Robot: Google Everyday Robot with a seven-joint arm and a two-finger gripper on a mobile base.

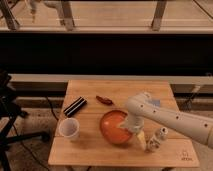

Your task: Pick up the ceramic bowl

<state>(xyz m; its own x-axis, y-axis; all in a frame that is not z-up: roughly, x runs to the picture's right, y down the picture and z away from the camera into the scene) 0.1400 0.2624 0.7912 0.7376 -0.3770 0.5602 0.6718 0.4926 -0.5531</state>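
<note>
The ceramic bowl (113, 126) is wide, shallow and glossy orange, and sits on the wooden table (90, 150) near its middle front. My white arm reaches in from the right and bends down over the bowl. My gripper (130, 125) is at the bowl's right rim, partly over its inside. A small white cup (69, 128) stands to the left of the bowl, apart from it.
A black rectangular object (75, 106) lies at the left back of the table. A small red-brown object (104, 100) lies behind the bowl. A small white bottle-like item (158, 139) and a pale object (141, 140) stand right of the bowl. A dark chair (7, 107) is left of the table.
</note>
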